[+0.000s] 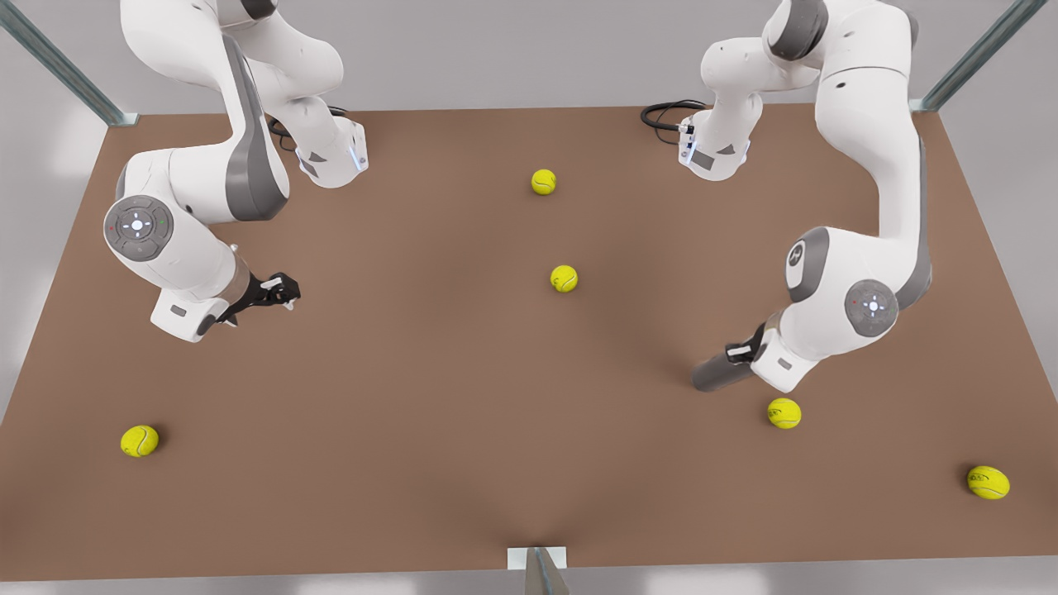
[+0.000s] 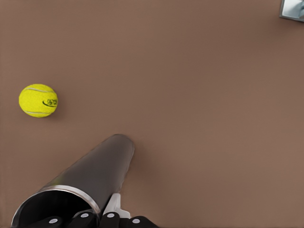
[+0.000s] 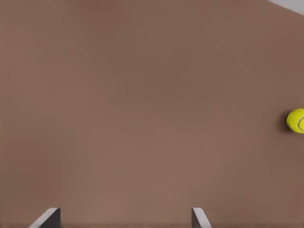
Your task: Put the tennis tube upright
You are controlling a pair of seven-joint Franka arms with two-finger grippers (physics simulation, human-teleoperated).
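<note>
Tennis tube (image 2: 102,173) unlabelled, tilted in left pincer (image 1: 738,354), right pincer (image 1: 281,293) spread.

Your left end effector (image 1: 738,354) grips the tilted tennis tube (image 1: 717,373); the right end effector (image 1: 281,293) hangs open over the tabletop (image 1: 463,388).

Bright, even overhead light; soft shadows beside the balls (image 1: 564,278); no glare.

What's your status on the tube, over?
Left gripper shut on the tennis tube at its rim end, tube tilted. Right gripper open, waiting. Tennis ball beside the tube.
</note>
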